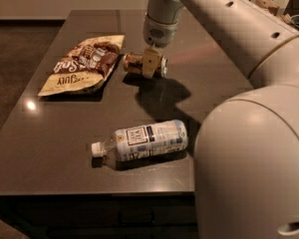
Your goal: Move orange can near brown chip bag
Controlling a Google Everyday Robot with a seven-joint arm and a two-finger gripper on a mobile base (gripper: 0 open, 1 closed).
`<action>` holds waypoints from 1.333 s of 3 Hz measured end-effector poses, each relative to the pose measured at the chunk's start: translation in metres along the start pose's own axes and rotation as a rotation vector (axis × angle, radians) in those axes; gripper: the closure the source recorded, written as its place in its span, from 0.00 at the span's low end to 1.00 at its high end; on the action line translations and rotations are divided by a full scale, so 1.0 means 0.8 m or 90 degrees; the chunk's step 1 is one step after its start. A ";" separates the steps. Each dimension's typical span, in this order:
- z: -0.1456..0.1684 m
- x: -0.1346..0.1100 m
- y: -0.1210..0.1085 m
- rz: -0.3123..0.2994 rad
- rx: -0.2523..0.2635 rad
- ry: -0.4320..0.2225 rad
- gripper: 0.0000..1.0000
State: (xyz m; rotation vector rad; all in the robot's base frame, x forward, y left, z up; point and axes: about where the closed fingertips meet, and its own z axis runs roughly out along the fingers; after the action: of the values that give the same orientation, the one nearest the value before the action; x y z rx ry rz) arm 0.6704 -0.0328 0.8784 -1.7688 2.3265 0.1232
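Note:
The orange can [134, 62] lies on its side, held by my gripper [151, 63], which comes down from above and is shut on it just right of the brown chip bag [84, 63]. The can's left end is a small gap from the bag's right edge. The bag lies flat on the dark table [50, 143] at the back left. I cannot tell whether the can rests on the table or hangs just above it.
A clear plastic bottle [142, 141] with a white label lies on its side near the table's front edge. My arm [249, 133] fills the right side of the view and hides that part of the table.

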 end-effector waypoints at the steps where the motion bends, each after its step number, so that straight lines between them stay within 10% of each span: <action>1: 0.012 -0.019 -0.002 -0.001 -0.005 -0.002 0.83; 4: 0.028 -0.038 -0.004 -0.005 -0.002 -0.013 0.13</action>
State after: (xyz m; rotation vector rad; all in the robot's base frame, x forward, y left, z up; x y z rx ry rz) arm 0.6842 -0.0005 0.8634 -1.7709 2.3059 0.1436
